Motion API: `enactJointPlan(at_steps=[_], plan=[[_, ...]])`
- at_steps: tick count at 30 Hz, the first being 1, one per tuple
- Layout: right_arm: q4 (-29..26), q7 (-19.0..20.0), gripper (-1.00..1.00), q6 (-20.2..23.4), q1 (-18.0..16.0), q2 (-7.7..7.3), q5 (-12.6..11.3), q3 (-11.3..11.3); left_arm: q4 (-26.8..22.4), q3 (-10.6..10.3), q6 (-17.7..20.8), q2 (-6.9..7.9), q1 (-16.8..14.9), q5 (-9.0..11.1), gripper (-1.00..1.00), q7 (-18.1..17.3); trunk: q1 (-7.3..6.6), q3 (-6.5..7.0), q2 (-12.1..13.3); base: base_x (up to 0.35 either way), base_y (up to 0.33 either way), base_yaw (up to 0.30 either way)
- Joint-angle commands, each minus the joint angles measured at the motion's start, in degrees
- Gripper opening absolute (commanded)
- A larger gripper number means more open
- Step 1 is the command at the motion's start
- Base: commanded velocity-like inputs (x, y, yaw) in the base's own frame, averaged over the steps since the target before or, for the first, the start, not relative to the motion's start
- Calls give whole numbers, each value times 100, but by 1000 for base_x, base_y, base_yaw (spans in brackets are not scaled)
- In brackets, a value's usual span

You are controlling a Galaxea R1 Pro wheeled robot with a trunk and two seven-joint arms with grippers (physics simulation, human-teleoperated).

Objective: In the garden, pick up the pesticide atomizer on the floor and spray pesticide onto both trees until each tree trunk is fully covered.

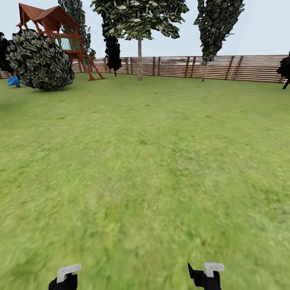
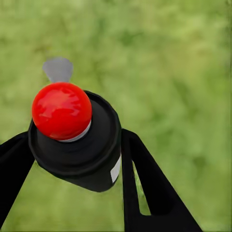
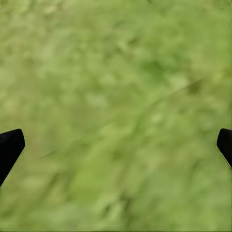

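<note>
Flat, bright daylight, no clear light direction. Lawn texture smeared and blurry up close in head view, sharper near the fence. Wrist views: grass soft, unfocused. Glossy highlight on the atomizer's red top. Distant foliage renders near-black.

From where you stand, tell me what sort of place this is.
Most likely a fenced back garden: a wide green lawn, a brown slatted wooden fence along the far edge, and a wooden playset among trees.
</note>
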Motion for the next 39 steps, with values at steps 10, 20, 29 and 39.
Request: enactJointPlan(at_steps=[10, 20, 29, 39], plan=[[117, 32, 100, -20, -4, 2, 32, -57, 4, -12, -17, 1, -3, 30, -100, -4, 3, 10, -2, 339, 0, 0], [119, 32, 100, -20, -4, 2, 32, -54, 4, -12, -17, 1, -3, 30, -100, -4, 3, 10, -2, 339, 0, 0], [119, 32, 100, -20, -4, 2, 32, -50, 4, -12, -17, 1, -3, 30, -100, -4, 3, 10, -2, 339, 0, 0], [119, 32, 100, -20, -4, 2, 32, -52, 4, -12, -17, 1, -3, 30, -100, -4, 3, 14, -2, 339, 0, 0]])
